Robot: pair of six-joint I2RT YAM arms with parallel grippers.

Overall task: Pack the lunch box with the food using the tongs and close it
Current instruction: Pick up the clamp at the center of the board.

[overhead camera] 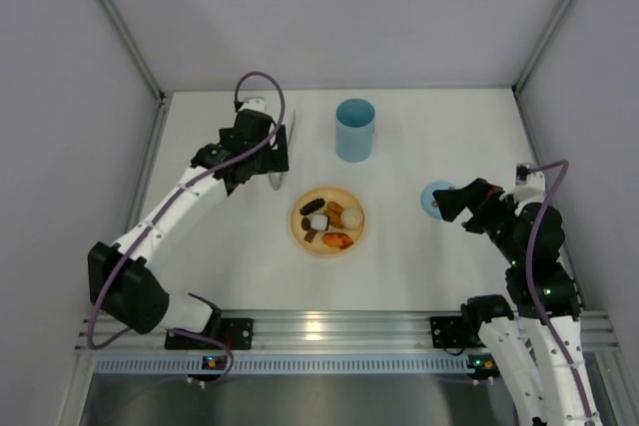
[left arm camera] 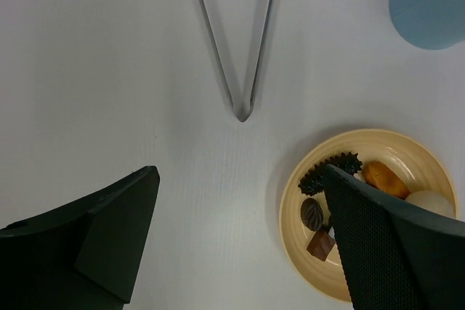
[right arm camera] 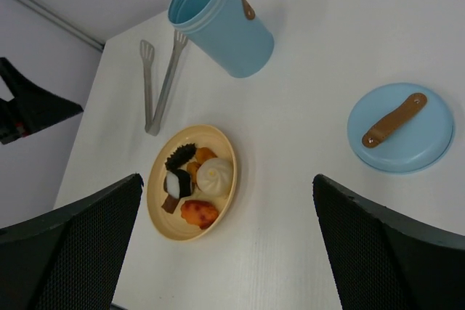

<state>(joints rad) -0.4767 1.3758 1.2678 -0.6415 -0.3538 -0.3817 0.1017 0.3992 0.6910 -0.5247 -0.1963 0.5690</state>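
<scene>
Okay, my left gripper [left arm camera: 236,172] hangs wide and empty, the tongs [left arm camera: 242,112] flat on the table [left arm camera: 102,70] just ahead, hinge end toward it, arms running straight away, well apart from my equally wide right gripper [overhead camera: 442,201].

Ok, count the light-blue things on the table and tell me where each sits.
2. The lunch box stands upright and open, beyond the plate. The lid lies flat to the plate's right. Nothing suggests that another is hidden.
</scene>
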